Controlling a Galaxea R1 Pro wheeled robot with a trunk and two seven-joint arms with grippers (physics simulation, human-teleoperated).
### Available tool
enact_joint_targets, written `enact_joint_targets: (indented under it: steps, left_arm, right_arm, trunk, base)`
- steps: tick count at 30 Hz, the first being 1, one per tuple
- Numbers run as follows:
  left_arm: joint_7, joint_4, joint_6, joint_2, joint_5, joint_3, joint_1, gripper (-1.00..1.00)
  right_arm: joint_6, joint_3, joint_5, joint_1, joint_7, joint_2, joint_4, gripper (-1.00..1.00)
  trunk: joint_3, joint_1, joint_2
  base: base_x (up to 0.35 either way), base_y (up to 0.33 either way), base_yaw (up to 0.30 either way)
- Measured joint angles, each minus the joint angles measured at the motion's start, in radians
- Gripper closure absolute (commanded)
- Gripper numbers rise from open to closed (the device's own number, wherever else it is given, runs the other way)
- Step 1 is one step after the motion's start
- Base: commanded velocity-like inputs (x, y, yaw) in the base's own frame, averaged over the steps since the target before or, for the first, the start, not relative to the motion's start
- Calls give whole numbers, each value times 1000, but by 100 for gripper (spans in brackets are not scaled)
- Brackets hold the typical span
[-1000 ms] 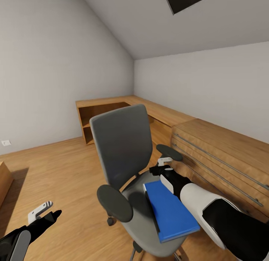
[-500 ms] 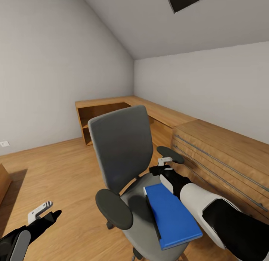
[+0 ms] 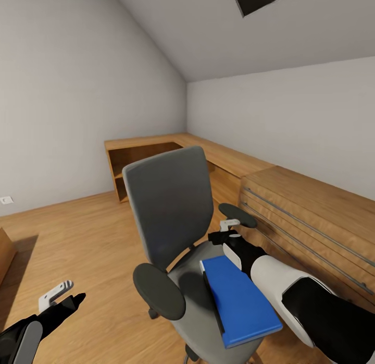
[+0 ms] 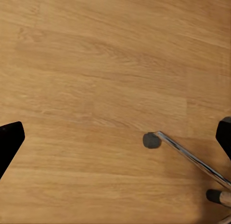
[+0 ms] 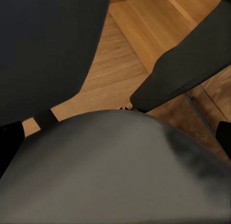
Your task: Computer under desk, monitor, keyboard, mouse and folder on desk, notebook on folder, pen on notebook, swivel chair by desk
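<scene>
The grey padded swivel chair (image 3: 177, 233) stands beside the long wooden desk (image 3: 291, 197), the flat blue folder (image 3: 237, 299) on its seat, where the right gripper (image 3: 225, 233) reaches past the folder, fingers spread and empty, and the left gripper (image 3: 62, 296) hangs wide open over the wooden floor (image 4: 96, 80).

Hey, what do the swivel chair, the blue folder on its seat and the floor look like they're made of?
Swivel chair: back, seat and armrests look like matte grey fabric or padding; a shiny chrome-like base leg ends in a dark caster. Folder: smooth, uniform blue, probably plastic or coated card, though the render leaves it open. Floor: warm brown wood planks with visible grain and a low sheen.
</scene>
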Motion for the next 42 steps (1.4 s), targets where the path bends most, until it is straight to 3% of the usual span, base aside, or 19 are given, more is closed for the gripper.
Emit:
enact_joint_targets:
  steps: [23, 39, 42]
  left_arm:
    - [1, -2, 1, -1, 0, 0, 0, -100]
    - [1, -4, 0, 0, 1, 0, 0, -100]
    - [3, -12, 1, -14, 1, 2, 0, -100]
  right_arm:
    - [1, 0, -1, 0, 0, -1, 0, -100]
    - [2, -2, -3, 0, 1, -2, 1, -100]
    - [5, -2, -3, 1, 0, 9, 3, -100]
  trunk:
    - [-34, 0, 0]
    - [-92, 61, -112]
    - [-92, 61, -112]
  base:
    - [0, 0, 0]
    - [0, 0, 0]
    - [0, 0, 0]
